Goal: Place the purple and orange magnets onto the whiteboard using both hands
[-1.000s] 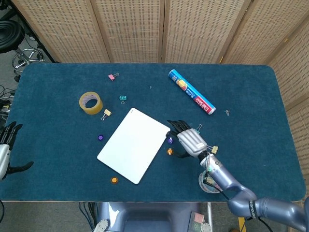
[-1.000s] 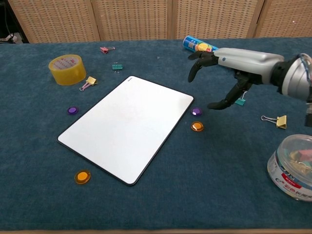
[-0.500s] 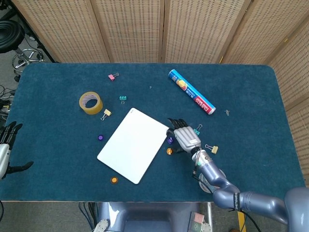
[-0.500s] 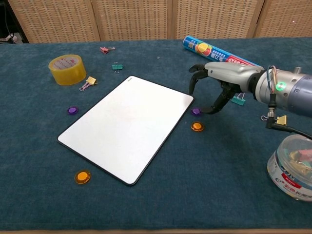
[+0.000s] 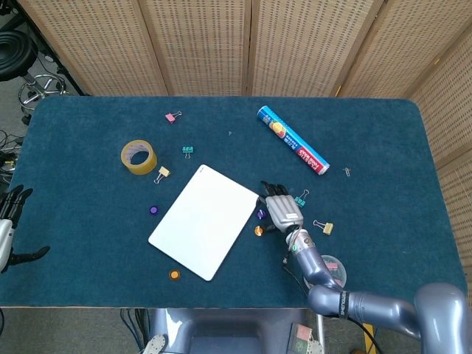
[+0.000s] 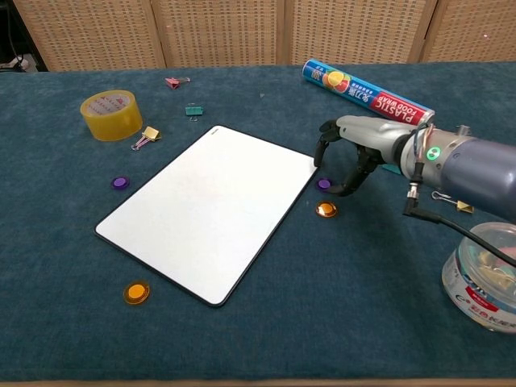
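Observation:
The whiteboard (image 6: 210,205) (image 5: 206,220) lies flat and tilted in the middle of the table. By its right edge sit a purple magnet (image 6: 324,184) (image 5: 259,214) and, just nearer me, an orange magnet (image 6: 326,210) (image 5: 259,231). My right hand (image 6: 351,145) (image 5: 279,210) hovers low over that purple magnet, fingers curled down on one side and thumb on the other, holding nothing. A second purple magnet (image 6: 120,183) lies left of the board and a second orange one (image 6: 135,292) near its front corner. My left hand (image 5: 9,221) hangs off the table's left edge, fingers spread.
A yellow tape roll (image 6: 111,114) and small binder clips (image 6: 146,136) lie at the back left. A blue plastic-wrap tube (image 6: 367,93) lies behind my right hand. A clear tub of clips (image 6: 484,274) stands at the front right, with a loose clip (image 6: 461,205) nearby.
My right hand has come down and moved in toward the board's right edge, so its fingers and thumb now bracket the purple magnet. The left hand has stayed put.

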